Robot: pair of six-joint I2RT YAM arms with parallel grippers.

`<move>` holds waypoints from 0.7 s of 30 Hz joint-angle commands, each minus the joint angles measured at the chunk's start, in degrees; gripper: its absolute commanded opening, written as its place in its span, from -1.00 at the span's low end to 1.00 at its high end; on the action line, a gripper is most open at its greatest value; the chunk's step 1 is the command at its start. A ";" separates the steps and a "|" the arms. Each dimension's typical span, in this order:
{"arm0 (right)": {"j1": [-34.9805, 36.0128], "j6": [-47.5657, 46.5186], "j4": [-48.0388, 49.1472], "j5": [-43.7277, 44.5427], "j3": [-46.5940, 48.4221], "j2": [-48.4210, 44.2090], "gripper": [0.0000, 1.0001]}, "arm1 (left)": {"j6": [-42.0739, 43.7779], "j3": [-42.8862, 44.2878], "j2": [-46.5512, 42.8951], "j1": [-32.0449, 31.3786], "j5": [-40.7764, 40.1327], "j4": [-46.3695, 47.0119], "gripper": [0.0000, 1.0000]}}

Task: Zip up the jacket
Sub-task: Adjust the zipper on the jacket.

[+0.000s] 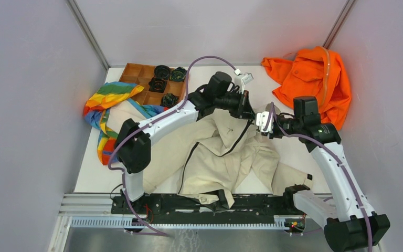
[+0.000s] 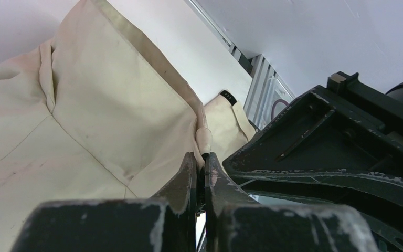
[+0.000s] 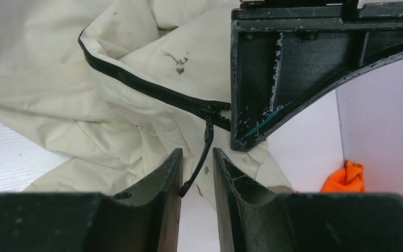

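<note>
The jacket (image 1: 210, 152) lies crumpled in the middle of the desk (image 1: 92, 181), with its near edge touching the rail where the arms are fixed. Both arms reach to the same spot at its far side.

The left gripper (image 2: 203, 163) is pressed together on the cloth edge of the jacket, right at the end of the zip (image 3: 147, 86), and it holds this edge a little up. The right gripper (image 3: 197, 168) is just beside it. Its two fingers are slightly spread, and the thin black pull (image 3: 205, 147) hangs down between them without being pinched. The slider (image 3: 208, 110) sits just above, near the small dark logo.

So I think the step in hand is taking the pull. The next move asks the right gripper to press together on this thin tab, which swings free and can slip out easily. After that it should draw the slider along the teeth while the left gripper keeps the cloth tight. I cannot tell how much of the zip is already joined.

Counting: one jacket, one zip with one slider and one pull, two arms, two grippers. Aside there is one orange garment (image 1: 309, 79), one rainbow cloth (image 1: 105, 100), and one brown tray (image 1: 136, 71) holding four black round pieces (image 1: 162, 71).
</note>
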 commanded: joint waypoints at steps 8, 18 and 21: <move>1.50 4.34 10.38 3.33 -3.25 -1.64 -0.36 | -1.71 0.25 -1.71 -0.29 3.90 4.43 -0.96; 7.54 -5.88 -0.10 7.63 1.01 0.08 -1.00 | -2.15 3.35 -0.32 -0.22 0.81 1.25 -0.96; 11.63 -9.10 -7.68 9.55 3.14 1.62 -1.00 | -2.39 4.78 0.23 -0.16 -1.59 1.21 -0.96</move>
